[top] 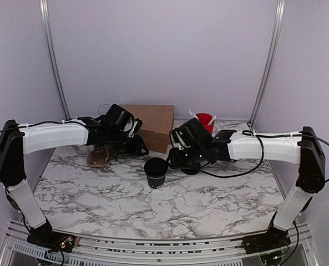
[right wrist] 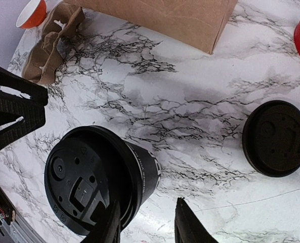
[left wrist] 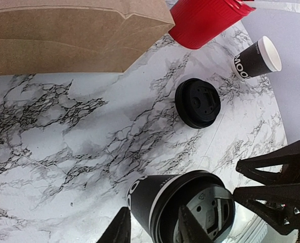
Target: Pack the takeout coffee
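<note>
You had the takeout coffee (top: 156,173), lid fitted, upright at mid-desk (top: 208,205) between both hands. Your left hand (left wrist: 154,223) was partly open, gripped nothing and sat close to the cup. Your right hand (right wrist: 147,202) was also partly open and empty, with one finger crossing the cup's edge in its own view. Behind stood one paper bag (top: 153,124), flanked by one red cup (top: 205,119) and one crumpled carrier (right wrist: 51,45). One loose lid (right wrist: 276,137) lay beside the coffee. You had two black cups: the second, an open cup (left wrist: 256,58), stood near the red cup.
</note>
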`<state>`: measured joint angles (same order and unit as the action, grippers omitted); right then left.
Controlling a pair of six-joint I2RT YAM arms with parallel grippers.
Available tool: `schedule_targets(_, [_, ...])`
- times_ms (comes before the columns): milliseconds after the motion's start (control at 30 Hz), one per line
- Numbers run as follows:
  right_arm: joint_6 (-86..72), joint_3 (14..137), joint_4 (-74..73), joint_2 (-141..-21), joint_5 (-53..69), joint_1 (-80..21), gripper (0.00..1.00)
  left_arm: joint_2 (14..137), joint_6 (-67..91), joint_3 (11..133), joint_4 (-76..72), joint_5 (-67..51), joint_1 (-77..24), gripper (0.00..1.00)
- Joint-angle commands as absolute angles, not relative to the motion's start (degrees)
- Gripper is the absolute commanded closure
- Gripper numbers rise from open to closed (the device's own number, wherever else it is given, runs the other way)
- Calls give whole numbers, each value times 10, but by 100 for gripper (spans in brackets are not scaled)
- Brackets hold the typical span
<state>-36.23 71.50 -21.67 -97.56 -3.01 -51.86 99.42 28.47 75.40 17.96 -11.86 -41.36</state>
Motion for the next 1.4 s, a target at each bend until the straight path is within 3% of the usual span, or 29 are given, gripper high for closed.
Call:
schedule_targets(0, [-307, 759, -241, -954, -43, -517, 63, 969, 265, 757, 212, -115, -405, 68])
schedule_targets(133, [-247, 770, -233, -951, -2, -506, 57, 937, 266, 725, 214, -146, -409, 68])
schedule_targets(400, [-180, 813, -261, -992, 51, -499, 57, 893, 271, 659, 207, -166, -444, 68])
schedule_targets(867, [-171, 851, -275, -1033, 52, -500, 57, 916, 268, 660, 207, -171, -472, 69])
schedule_targets(1367, [-177, 846, -273, -1039, 56, -502, 69, 947, 257, 691, 227, -143, -472, 72])
